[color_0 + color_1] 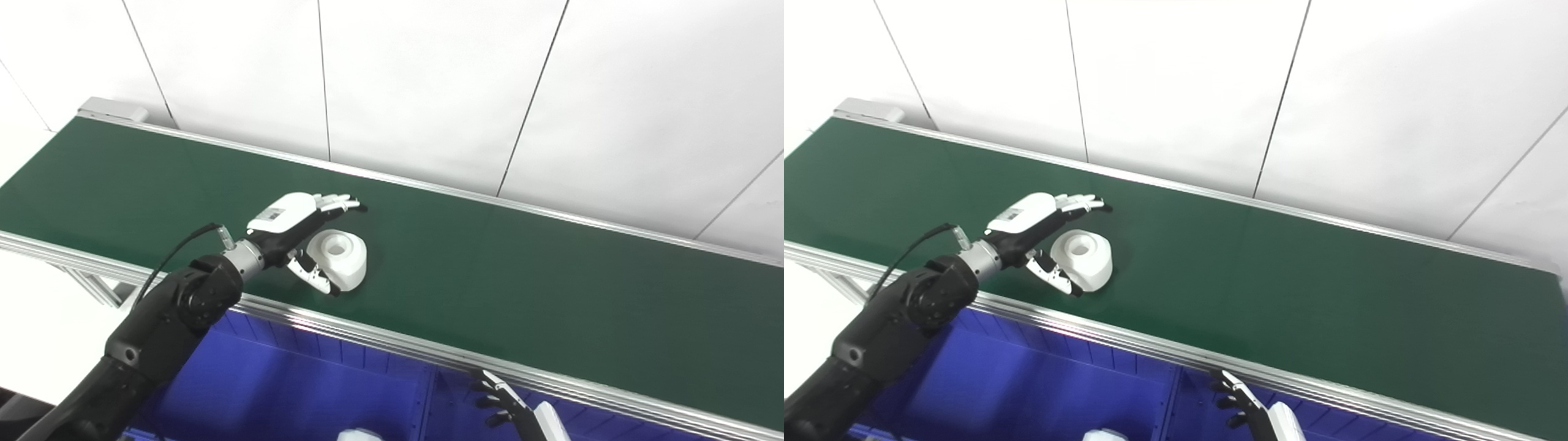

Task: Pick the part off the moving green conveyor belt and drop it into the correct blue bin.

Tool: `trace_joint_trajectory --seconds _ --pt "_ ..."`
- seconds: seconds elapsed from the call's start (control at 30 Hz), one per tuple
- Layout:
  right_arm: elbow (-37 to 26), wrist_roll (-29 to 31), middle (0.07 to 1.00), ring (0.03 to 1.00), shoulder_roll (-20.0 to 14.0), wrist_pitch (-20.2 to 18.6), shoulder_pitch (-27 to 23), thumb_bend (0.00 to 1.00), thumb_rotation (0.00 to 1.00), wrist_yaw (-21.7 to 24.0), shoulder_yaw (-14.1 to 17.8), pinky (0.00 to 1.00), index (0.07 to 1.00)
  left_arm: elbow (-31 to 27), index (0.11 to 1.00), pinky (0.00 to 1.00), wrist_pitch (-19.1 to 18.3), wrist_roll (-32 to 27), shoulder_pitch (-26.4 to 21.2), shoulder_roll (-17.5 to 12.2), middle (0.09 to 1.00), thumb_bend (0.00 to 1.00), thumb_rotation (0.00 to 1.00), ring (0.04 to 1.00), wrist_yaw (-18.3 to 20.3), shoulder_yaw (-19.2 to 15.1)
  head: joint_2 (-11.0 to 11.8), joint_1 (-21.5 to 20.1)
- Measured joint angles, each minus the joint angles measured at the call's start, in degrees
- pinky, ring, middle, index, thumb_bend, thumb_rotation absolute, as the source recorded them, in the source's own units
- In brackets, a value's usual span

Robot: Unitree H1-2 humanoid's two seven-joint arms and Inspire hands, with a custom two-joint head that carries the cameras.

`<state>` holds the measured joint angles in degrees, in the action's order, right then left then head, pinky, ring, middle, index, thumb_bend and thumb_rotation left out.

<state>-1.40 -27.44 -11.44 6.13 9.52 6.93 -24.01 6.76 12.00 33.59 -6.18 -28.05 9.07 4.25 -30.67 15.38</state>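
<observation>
Between the spread fingers and thumb of our left robot hand [293, 228] sat the white part [340, 258] on the green conveyor belt [490, 275]; we held the hand open around it, thumb just beside its near side, not yet clamped. Below that hand, past the belt's metal rail, lay the blue bin [294, 386]. Our right robot hand [508, 407] waited low over a neighbouring bin, fingers apart and holding nothing.
</observation>
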Motion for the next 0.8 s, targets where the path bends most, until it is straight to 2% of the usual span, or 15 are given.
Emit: trace_joint_trajectory --seconds 0.03,0.07,0.13,0.2,0.23,0.27,0.3,0.37,0.7,0.8 --pt "-0.08 0.0 0.819 0.746 0.0 0.0 0.03 0.77 0.17 0.0 0.0 0.61 0.871 0.67 0.833 0.9 0.01 -0.01 -0.24 0.43 0.881 0.75 0.01 0.896 -0.46 0.02 -0.09 0.0" --pt "-0.14 0.0 0.819 0.745 0.0 0.0 0.04 0.77 0.17 0.0 0.01 0.61 0.871 1.05 0.793 0.78 0.1 -0.28 -0.33 0.85 0.827 0.72 0.0 0.821 -0.84 0.01 -0.35 0.09" --pt "-0.28 0.0 0.821 0.745 -0.01 0.0 0.06 0.77 0.17 0.0 0.05 0.6 0.872 1.83 0.723 0.64 0.46 -1.16 -0.44 1.77 0.744 0.65 0.0 0.72 -1.45 0.06 -0.44 0.09" --pt "-0.46 0.0 0.822 0.744 -0.02 0.0 0.1 0.77 0.17 0.0 0.05 0.6 0.873 2.8 0.693 0.61 0.73 -2.24 -0.56 2.76 0.711 0.62 0.0 0.684 -1.61 0.29 -0.53 0.09" --pt "-0.49 0.0 0.823 0.743 0.0 0.0 0.14 0.77 0.17 0.01 0.05 0.6 0.873 3.11 0.577 0.57 1.03 -2.38 -0.56 3.18 0.663 0.55 0.02 0.632 -1.75 0.5 -0.53 0.09" --pt "-0.56 0.0 0.822 0.743 -0.01 0.0 0.21 0.77 0.17 0.02 0.06 0.6 0.873 3.47 0.543 0.53 1.32 -3.07 -0.57 3.63 0.576 0.53 0.01 0.591 -1.87 0.68 -0.7 0.0" --pt "-0.61 0.01 0.823 0.745 -0.02 0.0 0.29 0.77 0.17 0.02 0.07 0.6 0.873 3.88 0.541 0.49 1.61 -3.52 -0.62 4.04 0.533 0.51 0.0 0.506 -2.18 0.68 -0.7 0.0" --pt "-0.68 0.01 0.826 0.749 -0.05 0.0 0.46 0.76 0.17 0.03 0.11 0.61 0.877 4.56 0.54 0.45 2.31 -4.63 -0.78 4.91 0.493 0.5 0.0 0.43 -2.83 0.63 -1.05 0.17" --pt "-2.39 0.02 0.827 0.754 -0.3 0.0 1.01 0.75 0.18 0.5 0.12 0.62 0.881 4.15 0.53 0.45 4.9 -7.45 -0.64 7.24 0.497 0.5 0.0 0.423 -5.7 -0.01 -1.85 -0.09" --pt "-2.5 0.02 0.826 0.751 -0.33 -0.01 1.03 0.75 0.19 1.14 0.13 0.62 0.881 3.73 0.533 0.45 4.9 -8.53 -0.33 7.59 0.498 0.49 0.0 0.42 -5.9 -0.3 -2.81 -0.53"
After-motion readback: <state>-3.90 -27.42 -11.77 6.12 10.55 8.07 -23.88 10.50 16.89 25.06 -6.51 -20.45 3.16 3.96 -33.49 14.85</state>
